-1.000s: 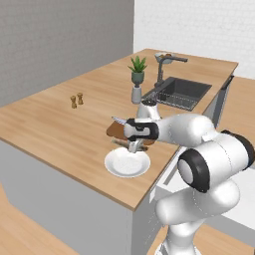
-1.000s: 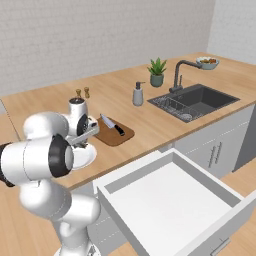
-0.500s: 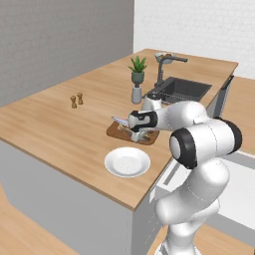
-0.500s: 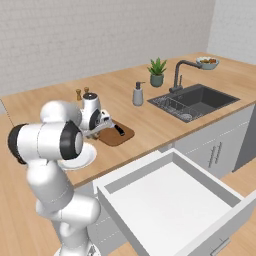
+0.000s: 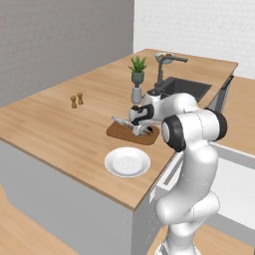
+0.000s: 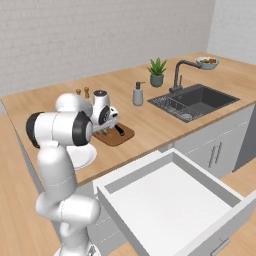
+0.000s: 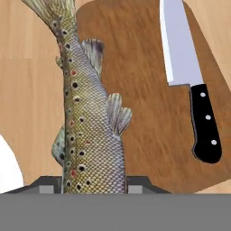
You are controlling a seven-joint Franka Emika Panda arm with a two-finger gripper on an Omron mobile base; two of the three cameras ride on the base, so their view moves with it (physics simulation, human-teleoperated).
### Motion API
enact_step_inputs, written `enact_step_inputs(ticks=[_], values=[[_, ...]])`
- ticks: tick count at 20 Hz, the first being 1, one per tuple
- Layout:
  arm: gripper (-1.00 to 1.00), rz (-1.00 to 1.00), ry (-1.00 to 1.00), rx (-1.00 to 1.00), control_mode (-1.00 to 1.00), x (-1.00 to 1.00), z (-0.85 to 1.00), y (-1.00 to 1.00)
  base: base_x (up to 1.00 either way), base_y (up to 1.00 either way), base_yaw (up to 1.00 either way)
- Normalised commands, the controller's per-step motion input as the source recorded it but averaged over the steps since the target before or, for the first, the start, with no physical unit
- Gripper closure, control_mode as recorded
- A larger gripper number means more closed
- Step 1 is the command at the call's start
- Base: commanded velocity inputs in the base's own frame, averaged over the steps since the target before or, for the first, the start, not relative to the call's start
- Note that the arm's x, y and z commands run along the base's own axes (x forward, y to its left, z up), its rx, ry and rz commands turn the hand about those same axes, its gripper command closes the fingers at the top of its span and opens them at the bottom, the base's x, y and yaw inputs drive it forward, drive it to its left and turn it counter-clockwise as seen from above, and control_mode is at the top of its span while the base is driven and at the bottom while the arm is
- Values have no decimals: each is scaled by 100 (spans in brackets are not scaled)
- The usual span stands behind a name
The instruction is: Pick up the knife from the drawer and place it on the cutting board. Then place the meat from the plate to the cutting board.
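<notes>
we've got the gripper (image 5: 135, 127) clamped on the fish (image 7: 85, 117), hanging over the cutting board (image 7: 144, 90) beside the knife (image 7: 191, 85). looks slick and floppy, so gripping mid-body seems smartest.

No readable text, label, brand, number or sign in any view. Knife (image 7: 194, 85) blade plain, handle with three pale rivets, no maker's mark. Cutting board (image 7: 144, 103) bare wood grain. Plate (image 5: 127, 162) plain white. Drawer (image 6: 165, 200) inside blank white. Meat (image 7: 88, 122) with spots and scales, no tag.
</notes>
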Motion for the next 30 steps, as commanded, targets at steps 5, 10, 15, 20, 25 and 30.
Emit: enact_step_inputs(ticks=[5, 10, 15, 20, 25, 30], values=[[100, 0, -4, -1, -100, 49, -44, -6, 0, 0, 0], [-100, 0, -4, 0, -100, 28, -4, -14, 0, 0, 0], [-100, 0, -6, 0, -100, 11, 0, -1, 0, 0, 0], [-100, 0, -16, 0, -100, -17, 11, -2, 0, 0, 0], [-100, 0, -22, 0, -100, -99, 15, -33, 0, 0, 0], [-100, 0, -21, 0, -100, -98, 10, -2, 0, 0, 0]])
